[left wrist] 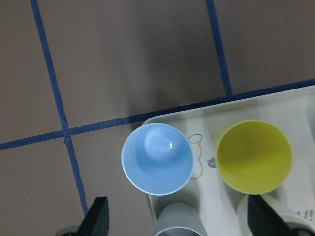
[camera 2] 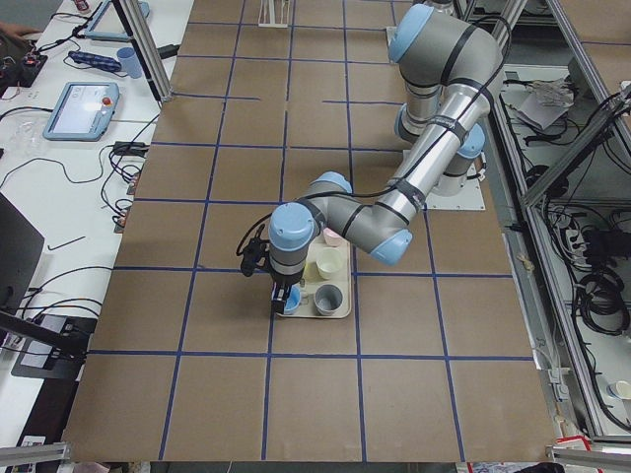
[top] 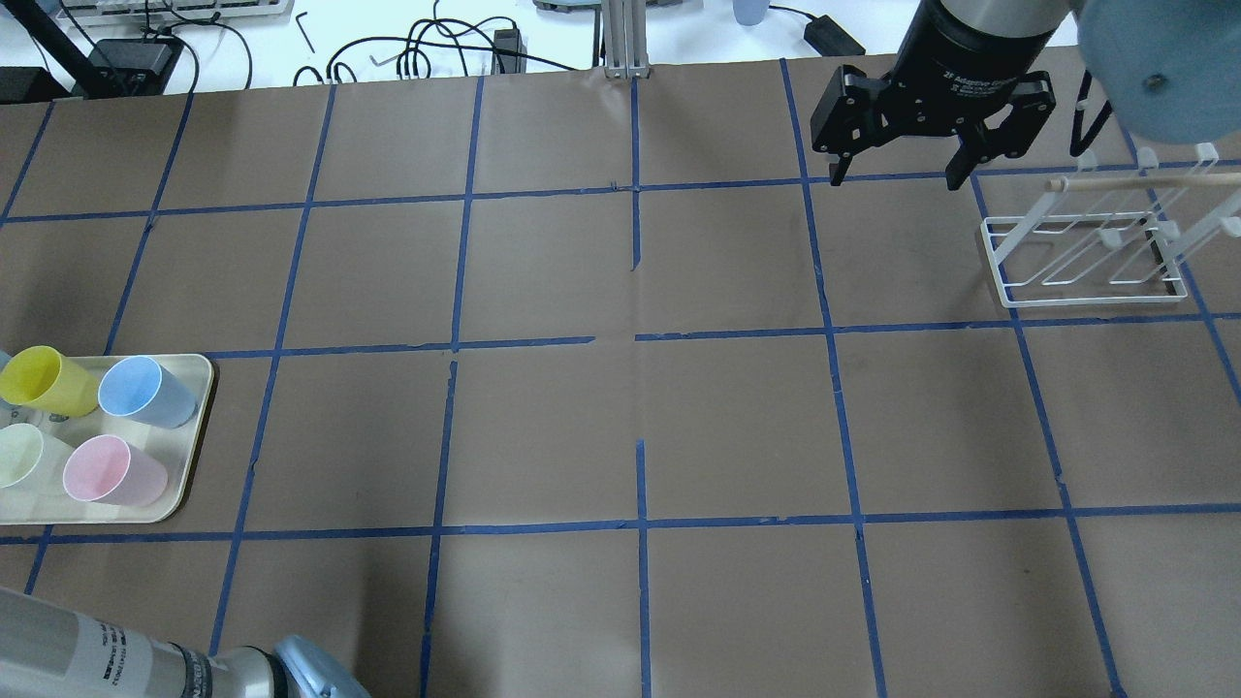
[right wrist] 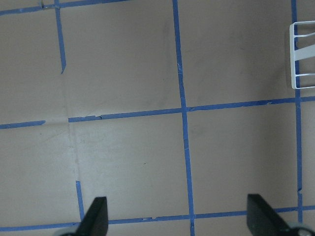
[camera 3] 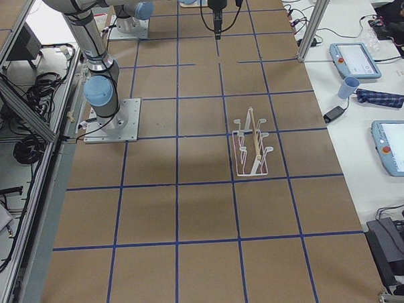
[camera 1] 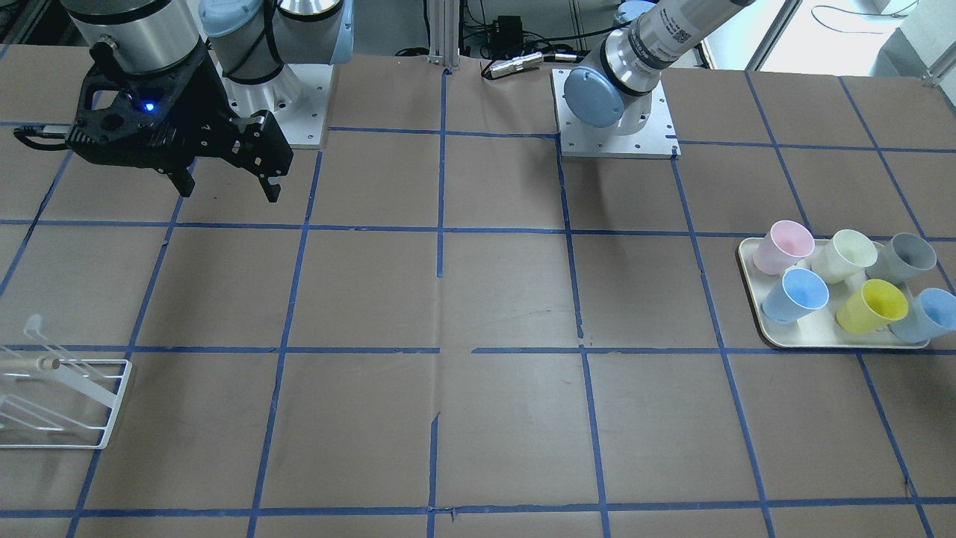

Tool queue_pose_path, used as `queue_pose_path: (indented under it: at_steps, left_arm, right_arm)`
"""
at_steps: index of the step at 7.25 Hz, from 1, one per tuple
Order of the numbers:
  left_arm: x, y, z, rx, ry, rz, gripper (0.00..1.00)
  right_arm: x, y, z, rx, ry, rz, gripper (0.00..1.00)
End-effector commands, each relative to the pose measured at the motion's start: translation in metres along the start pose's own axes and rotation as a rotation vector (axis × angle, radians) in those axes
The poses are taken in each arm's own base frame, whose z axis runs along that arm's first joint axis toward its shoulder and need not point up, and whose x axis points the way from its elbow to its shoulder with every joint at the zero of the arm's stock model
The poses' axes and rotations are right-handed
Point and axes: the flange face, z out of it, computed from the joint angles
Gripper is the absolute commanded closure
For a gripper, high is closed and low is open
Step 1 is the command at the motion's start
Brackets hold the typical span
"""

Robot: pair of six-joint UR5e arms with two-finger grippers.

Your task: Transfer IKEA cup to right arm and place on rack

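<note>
The pale blue IKEA cup (left wrist: 157, 157) stands upright in the corner of the cream tray (left wrist: 295, 101), beside a yellow cup (left wrist: 253, 155). It also shows at the tray's end in the front-facing view (camera 1: 930, 314). My left gripper (left wrist: 179, 220) hangs open and empty above the tray, the cup just ahead of its fingertips; it also shows in the exterior left view (camera 2: 286, 294). My right gripper (top: 897, 177) is open and empty, held above the table just left of the white wire rack (top: 1086, 254). The rack (camera 1: 63, 396) holds nothing.
The tray (camera 1: 749, 258) also holds a second, sky-blue cup (camera 1: 795, 295), a pink cup (camera 1: 780, 246), a pale green cup (camera 1: 844, 255) and a grey cup (camera 1: 904, 258). Brown paper with blue tape lines covers the table. The arm bases stand at the robot's edge.
</note>
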Motion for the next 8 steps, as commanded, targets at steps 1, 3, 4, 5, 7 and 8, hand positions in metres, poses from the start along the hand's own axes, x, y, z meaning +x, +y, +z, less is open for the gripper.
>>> queue_pose_path:
  at_steps: [1,3,4,5,7,8]
  left_arm:
    - [-0.015,-0.003,0.033,-0.026,0.024,-0.004,0.0]
    - [-0.01,-0.019,0.047,-0.065,-0.006,-0.02,0.0]
    - [-0.014,-0.021,0.057,-0.057,-0.021,-0.019,0.0]
    - [-0.015,-0.021,0.062,-0.058,-0.016,-0.019,0.0]
    - [-0.014,-0.023,0.064,-0.062,-0.015,-0.02,0.02]
    - [-0.014,-0.022,0.069,-0.067,-0.007,-0.02,0.03]
  right_arm:
    - [0.0,0.0,-0.001,0.001,0.0,0.0,0.0]
    - [0.001,-0.001,0.0,-0.001,0.0,0.001,0.0]
    - [0.001,-0.001,0.0,0.001,0.0,0.001,0.0]
    - [0.001,-0.001,0.0,0.001,0.0,0.001,0.0]
    - [0.001,-0.001,0.0,0.001,0.0,0.001,0.0]
    - [0.001,-0.001,0.0,0.001,0.0,0.001,0.0]
